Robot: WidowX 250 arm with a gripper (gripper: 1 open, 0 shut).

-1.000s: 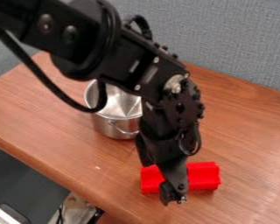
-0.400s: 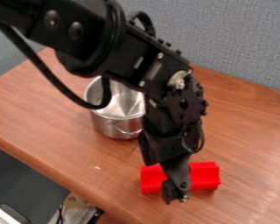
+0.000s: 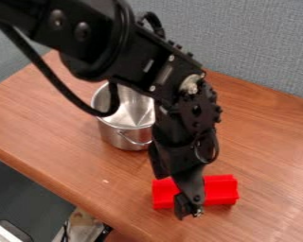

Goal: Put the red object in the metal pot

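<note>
One red object [image 3: 222, 190] lies on the wooden table [image 3: 265, 142] right at my gripper [image 3: 188, 214], partly hidden behind my dark fingers. I have my jaws spread wide, and nothing looks clamped between them; whether a fingertip touches the block, I cannot tell. The metal pot [image 3: 126, 132] stands apart from me, farther back and toward the left of the view, partly covered by my arm.

I judge the block light and stiff, perhaps plastic or foam; the view cannot settle which. It seems unlikely to break, but smooth faces could slip if I pinch only an edge. I would take it around the middle, fingers across its narrow width, so neither end sags.

It lies flat, its long axis running crosswise in the view, roughly left to right past my fingertips, one end showing on either side of me. Neither end reads as a front, so I name only the axis, which points past the pot rather than at it.
</note>
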